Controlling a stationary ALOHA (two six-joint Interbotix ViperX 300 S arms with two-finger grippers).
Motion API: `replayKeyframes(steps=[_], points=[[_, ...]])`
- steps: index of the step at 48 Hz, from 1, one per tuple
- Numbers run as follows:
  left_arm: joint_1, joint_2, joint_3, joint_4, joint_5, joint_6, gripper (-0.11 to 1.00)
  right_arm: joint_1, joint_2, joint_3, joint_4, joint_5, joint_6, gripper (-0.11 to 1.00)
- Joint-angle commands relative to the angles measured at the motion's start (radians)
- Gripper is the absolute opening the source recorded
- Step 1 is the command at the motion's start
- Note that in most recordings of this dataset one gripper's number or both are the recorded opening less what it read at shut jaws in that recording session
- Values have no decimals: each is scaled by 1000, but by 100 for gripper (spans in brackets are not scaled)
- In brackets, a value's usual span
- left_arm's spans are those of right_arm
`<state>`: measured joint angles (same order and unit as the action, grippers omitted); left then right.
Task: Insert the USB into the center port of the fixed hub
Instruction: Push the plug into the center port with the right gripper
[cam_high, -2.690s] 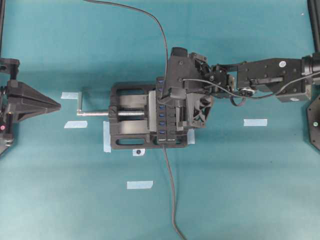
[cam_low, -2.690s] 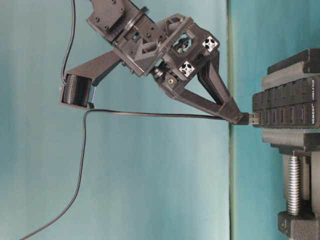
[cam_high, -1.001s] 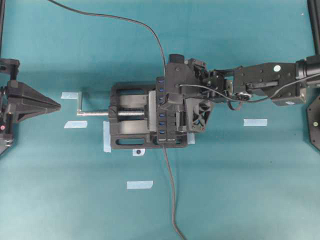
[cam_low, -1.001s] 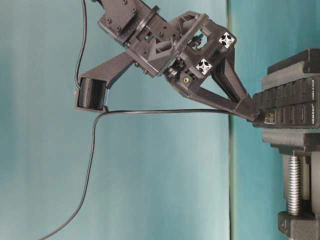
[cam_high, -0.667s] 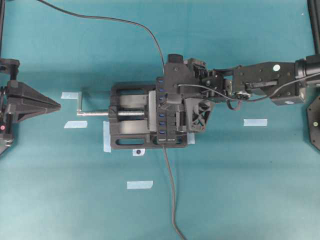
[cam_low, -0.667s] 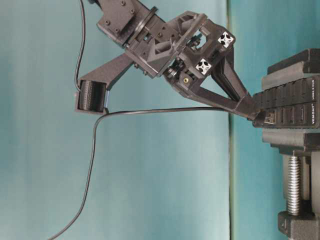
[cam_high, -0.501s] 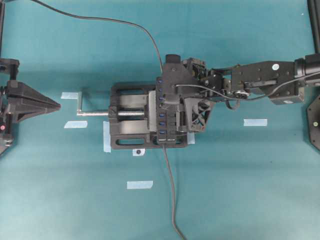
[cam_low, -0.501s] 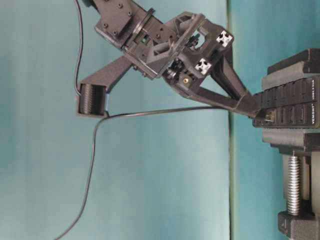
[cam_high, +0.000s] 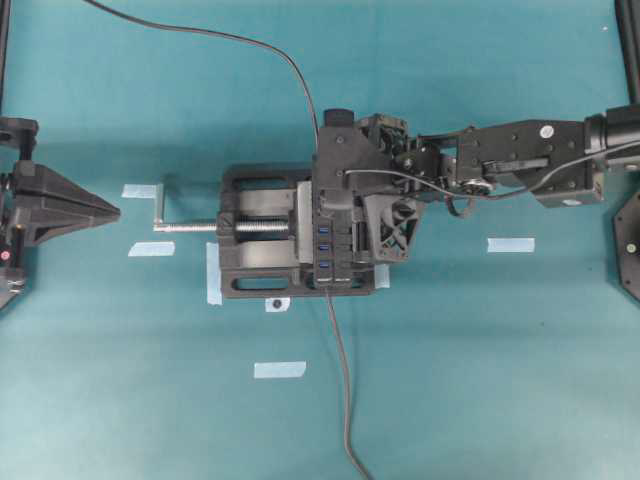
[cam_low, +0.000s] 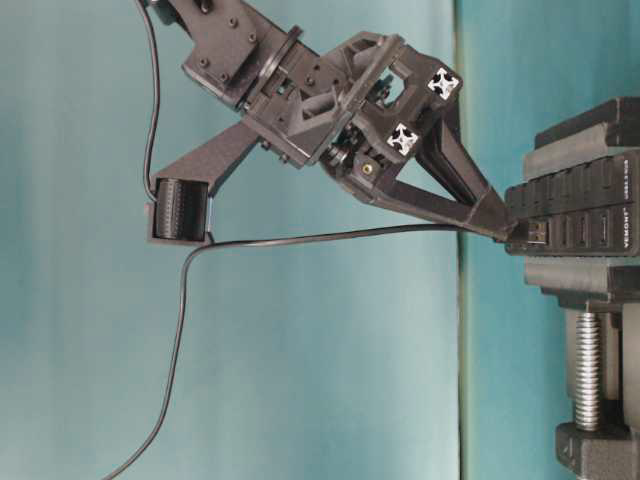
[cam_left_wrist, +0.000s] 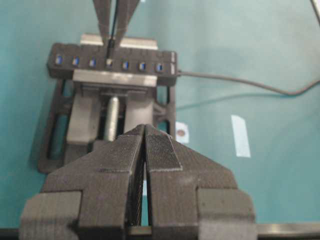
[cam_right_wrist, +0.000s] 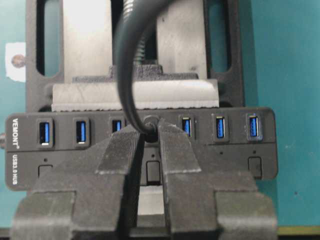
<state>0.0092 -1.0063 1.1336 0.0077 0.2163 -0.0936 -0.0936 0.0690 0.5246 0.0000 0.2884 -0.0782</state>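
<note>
The fixed hub (cam_right_wrist: 235, 150), a long black bar with a row of blue slots, is clamped in a black vise (cam_high: 255, 270). My right gripper (cam_right_wrist: 148, 129) is shut on the USB (cam_right_wrist: 149, 123), a small black plug with a dark cable (cam_low: 300, 240) trailing away. The plug stands on the center port, which it hides. In the table-level view its metal end (cam_low: 535, 233) meets the hub (cam_low: 580, 215); how deep it sits I cannot tell. My left gripper (cam_left_wrist: 145, 129) is shut on nothing, at the far left (cam_high: 112, 211), facing the vise.
The vise's silver screw and crank (cam_high: 185, 226) stick out to the left. The hub's own cable (cam_high: 345, 400) runs toward the front edge. Strips of blue tape (cam_high: 510, 244) lie on the teal table around the vise.
The right gripper has carried the USB onto the hub's face, then shifted slightly left over the last second. The trailing cable has swung with it. The left arm has not moved.
</note>
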Motion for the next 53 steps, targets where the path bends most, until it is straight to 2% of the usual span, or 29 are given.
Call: replayKeyframes(steps=[1, 53], points=[[2, 0, -9, 0, -5, -2, 0, -2, -11, -17, 3, -5, -8, 10], [0, -6, -3, 2, -6, -3, 0, -8, 17, -17, 9, -12, -5, 11]])
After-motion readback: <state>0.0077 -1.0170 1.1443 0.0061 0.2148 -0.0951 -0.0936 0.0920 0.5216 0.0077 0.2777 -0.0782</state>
